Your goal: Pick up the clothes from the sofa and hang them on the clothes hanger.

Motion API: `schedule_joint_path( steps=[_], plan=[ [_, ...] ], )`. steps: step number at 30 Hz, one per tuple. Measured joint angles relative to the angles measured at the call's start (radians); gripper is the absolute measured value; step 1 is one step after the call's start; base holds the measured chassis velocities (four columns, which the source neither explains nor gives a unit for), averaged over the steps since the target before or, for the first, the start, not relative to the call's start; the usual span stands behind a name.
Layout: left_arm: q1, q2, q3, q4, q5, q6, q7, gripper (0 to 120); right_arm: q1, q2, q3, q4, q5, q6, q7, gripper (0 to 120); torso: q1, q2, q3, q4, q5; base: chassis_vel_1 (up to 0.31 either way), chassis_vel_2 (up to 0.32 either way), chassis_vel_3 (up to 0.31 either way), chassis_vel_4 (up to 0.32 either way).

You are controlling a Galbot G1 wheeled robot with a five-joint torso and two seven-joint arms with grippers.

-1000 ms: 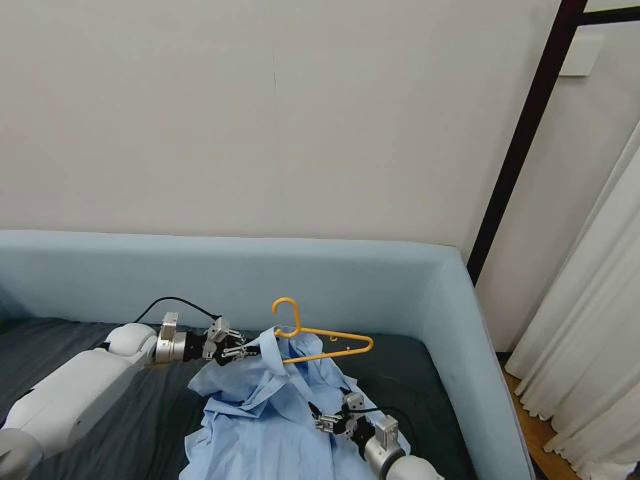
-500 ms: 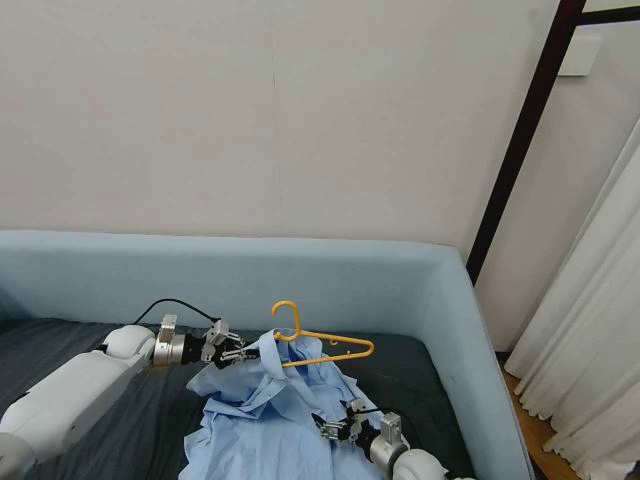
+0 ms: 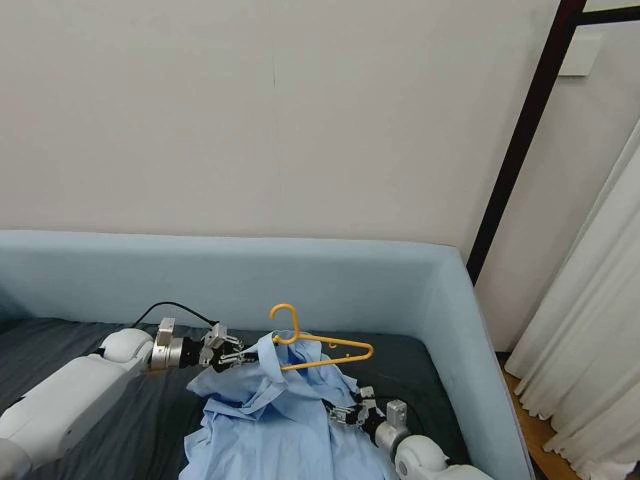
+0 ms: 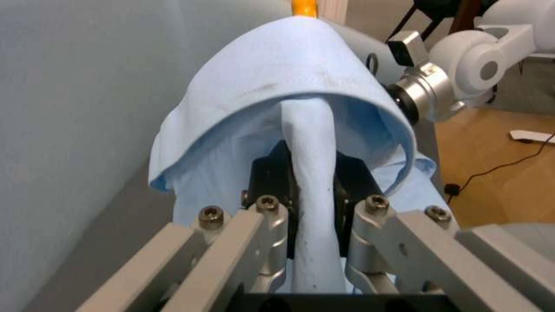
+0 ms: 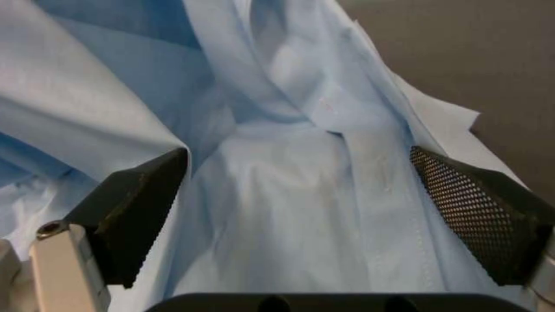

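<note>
The orange plastic hanger [image 3: 320,350] stands above the sofa, which has a dark grey seat and a pale blue padded rim [image 3: 440,290]. Its hook is up and its long bar juts out bare to the robot's right. The light blue cotton shirt [image 3: 270,420] is bunched around the hanger's neck just under the hook. From there it spills down in a crumpled heap onto the seat below the hanger.

The left arm lies low and nearly level over the seat, reaching in from the hanger's left with its wrist aimed at the hook. The left gripper [image 3: 228,352] is just beside the hook, clenched on a narrow fold of the shirt. The left wrist view shows this fold pinched between the metal fingers [image 4: 269,227], with the shirt's collar [image 4: 286,71] arched over it and the hanger's orange tip [image 4: 303,6] behind.

The right arm comes up from below the hanger's bar, wrist tilted toward the heap. The right gripper [image 3: 345,412] sits at the cloth's edge under the bar. Its dark textured pads [image 5: 477,214] are spread wide with nothing between them, and shirt folds [image 5: 260,84] lie under them.
</note>
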Motion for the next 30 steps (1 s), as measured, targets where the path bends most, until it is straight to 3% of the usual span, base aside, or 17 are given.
schedule_joint_path(
  steps=[5, 15, 30],
  plan=[
    [-0.004, -0.004, 0.004, 0.000, 0.001, 0.000, 0.002, 7, 0.002, 0.008, 0.012, -0.018, 0.009, -0.004, -0.012, 94, 0.000, 0.000, 0.000, 0.0001, 0.0000, 0.000, 0.000, 0.000, 0.000],
    [0.018, 0.001, -0.012, 0.005, 0.016, 0.000, 0.005, 7, -0.059, -0.053, 0.052, 0.083, 0.049, -0.016, -0.138, 94, 0.000, 0.000, 0.000, -0.0001, -0.0001, 0.000, 0.000, 0.000, 0.000],
    [0.006, 0.009, 0.010, -0.005, 0.018, 0.001, 0.009, 7, -0.029, 0.011, 0.103, -0.054, 0.040, -0.033, -0.126, 88, 0.000, 0.000, 0.000, 0.0000, -0.0002, 0.000, 0.000, 0.000, 0.000]
  ],
)
